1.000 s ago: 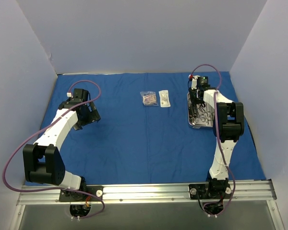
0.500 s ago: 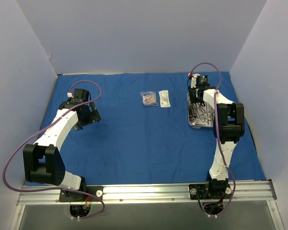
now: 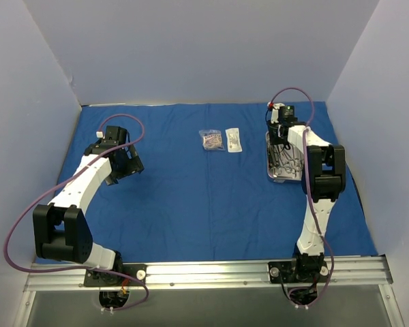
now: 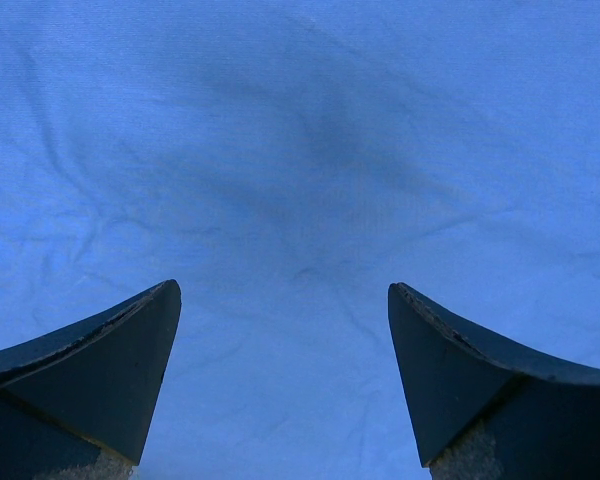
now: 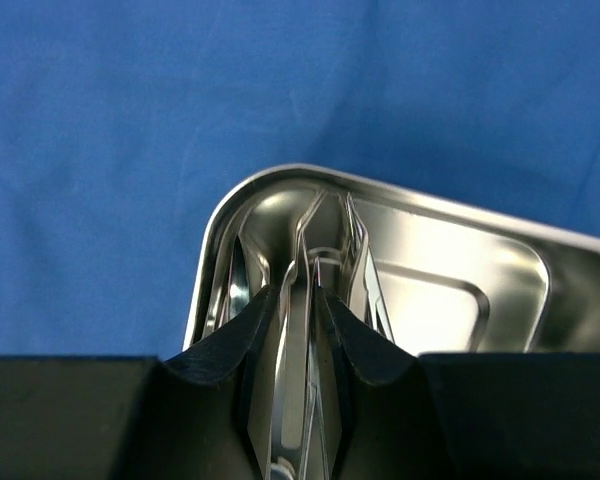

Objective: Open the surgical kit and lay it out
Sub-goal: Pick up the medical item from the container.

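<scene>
Blue cloth [image 3: 191, 204] lies spread flat. Steel tray [image 3: 275, 178] sits at its far right. Right tool [image 5: 295, 295] is inside the tray, closing on a thin steel instrument [image 5: 292, 400]. Left tool [image 4: 280, 290] is spread wide over bare cloth, well apart. Two packets [image 3: 211, 140] lie between them.

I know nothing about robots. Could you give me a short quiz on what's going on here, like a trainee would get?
1. True or false: the left hand is open above bare blue cloth.
2. The right hand is closing on: A a fold of cloth; B a steel instrument in the steel tray; C nothing.
3. Fill in: ___ packets lie on the cloth.
Key: 1 true; 2 B; 3 two.
</scene>
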Motion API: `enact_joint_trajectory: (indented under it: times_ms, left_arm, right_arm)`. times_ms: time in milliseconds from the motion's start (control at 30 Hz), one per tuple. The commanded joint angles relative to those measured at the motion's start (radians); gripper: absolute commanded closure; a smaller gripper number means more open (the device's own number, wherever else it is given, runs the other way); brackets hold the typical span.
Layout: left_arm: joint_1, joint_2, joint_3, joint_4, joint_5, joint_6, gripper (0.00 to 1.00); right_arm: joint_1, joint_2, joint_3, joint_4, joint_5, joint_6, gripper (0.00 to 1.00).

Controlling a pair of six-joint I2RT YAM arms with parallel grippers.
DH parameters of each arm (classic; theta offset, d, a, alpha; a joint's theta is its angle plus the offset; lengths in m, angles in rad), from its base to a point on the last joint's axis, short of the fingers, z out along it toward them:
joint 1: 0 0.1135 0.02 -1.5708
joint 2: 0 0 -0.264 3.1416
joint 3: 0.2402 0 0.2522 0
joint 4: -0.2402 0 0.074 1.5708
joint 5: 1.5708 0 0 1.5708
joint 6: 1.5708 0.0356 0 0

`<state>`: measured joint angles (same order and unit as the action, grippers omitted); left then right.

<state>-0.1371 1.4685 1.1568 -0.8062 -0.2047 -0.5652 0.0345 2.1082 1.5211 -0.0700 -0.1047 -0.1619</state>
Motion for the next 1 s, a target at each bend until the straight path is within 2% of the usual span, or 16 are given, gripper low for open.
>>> enact_joint_trajectory:
  times_ms: [0, 233, 400, 500, 967]
  left_arm:
    - [-0.006, -0.011, -0.003, 0.029, -0.001, -0.001, 0.06]
    - [-0.006, -0.011, -0.005, 0.027, 0.002, -0.001, 0.06]
    - [-0.006, -0.011, -0.005, 0.025, 0.002, 0.001, 0.06]
    - [-0.007, -0.01, -0.006, 0.032, 0.004, 0.001, 0.06]
    - [-0.01, -0.002, 0.0, 0.041, 0.011, 0.008, 0.06]
  right_arm:
    - [0.007, 0.045, 0.051, -0.007, -0.001, 0.005, 0.82]
    - [0.005, 0.068, 0.08, -0.007, -0.009, 0.007, 0.86]
    - [0.007, 0.047, 0.083, -0.019, -0.003, 0.005, 0.92]
    - [0.005, 0.015, 0.073, -0.022, -0.004, 0.009, 1.0]
    - [-0.002, -0.108, 0.073, -0.083, -0.036, 0.065, 1.0]
